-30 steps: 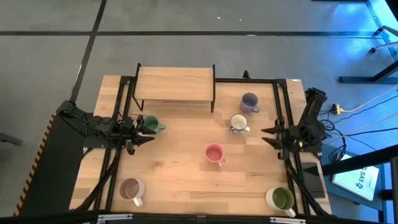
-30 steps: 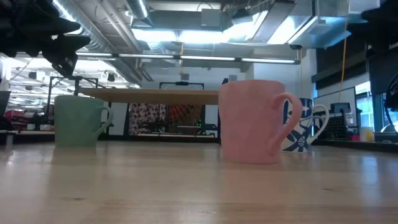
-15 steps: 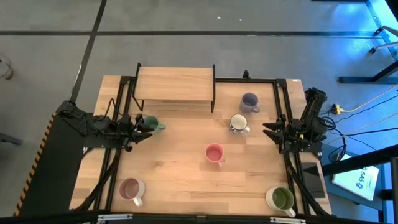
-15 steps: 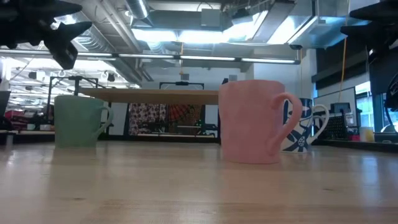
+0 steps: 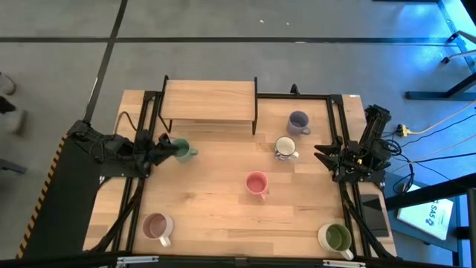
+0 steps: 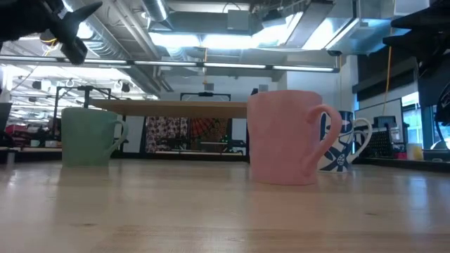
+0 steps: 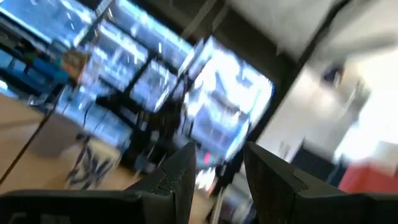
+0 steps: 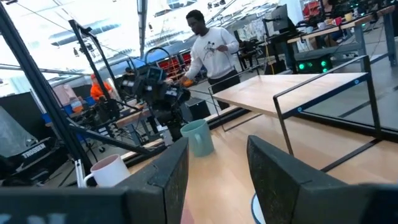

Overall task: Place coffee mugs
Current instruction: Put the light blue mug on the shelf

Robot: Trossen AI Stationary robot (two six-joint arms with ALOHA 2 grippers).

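Standing at the back edge of the light wooden tabletop (image 5: 223, 216) is a low wooden shelf on a black metal frame (image 5: 210, 100). Six small ceramic mugs sit apart: pale green (image 5: 181, 150) near the left edge, lavender (image 5: 299, 121), blue-patterned white (image 5: 285, 148), pink (image 5: 256, 183) at centre, beige-pink (image 5: 157, 226) front left, cream with olive inside (image 5: 336, 238) front right. The left gripper (image 5: 165, 146) hovers, fingers parted, touching nothing, well above the green mug's height; the right gripper (image 5: 323, 156) waits released at the right edge.

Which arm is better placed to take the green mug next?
Probably the left arm. Its gripper is raised well above the green mug, fingers open. The right gripper waits at the table's opposite edge, nearer the patterned mug.
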